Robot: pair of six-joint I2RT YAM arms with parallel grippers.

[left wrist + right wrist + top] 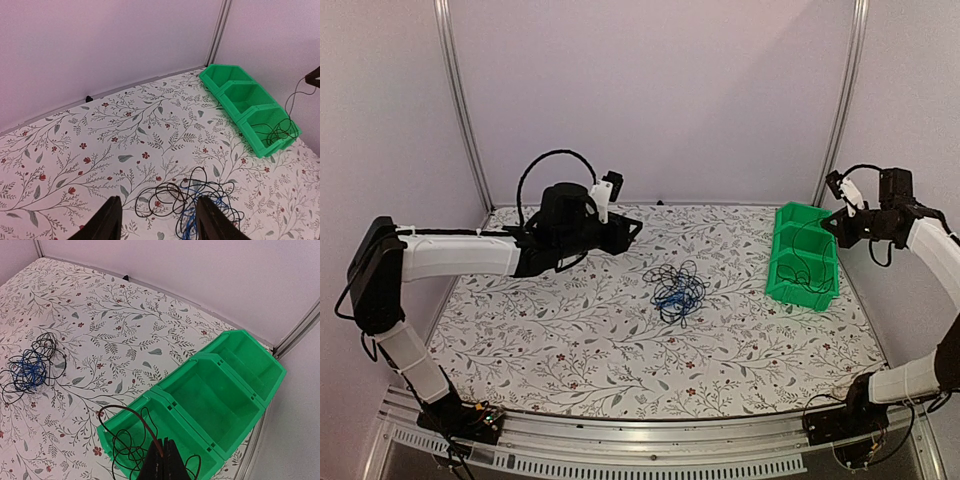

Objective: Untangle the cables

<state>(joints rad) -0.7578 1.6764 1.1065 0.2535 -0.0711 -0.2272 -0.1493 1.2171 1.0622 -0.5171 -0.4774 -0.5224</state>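
Left wrist: cables (pixel 187 200) ahead, below left gripper (pixel 159 201)

Smooth green plastic bin (pixel 210 400), matt floral-printed table cover (pixel 570 340), thin black and blue plastic-sheathed cables (pixel 677 290), brushed metal rail (pixel 650 440)

Soft, even light is filling the scene, so the cables (pixel 677 290) and the green bin (pixel 803 262) are throwing only very faint shadows on the flowered table (pixel 570 340). The overhead picture is looking a little grainy and soft, with a pale violet tint lying over the walls (pixel 650 90), and the near table edge is appearing slightly bowed there. The two wrist pictures are looking somewhat sharper.
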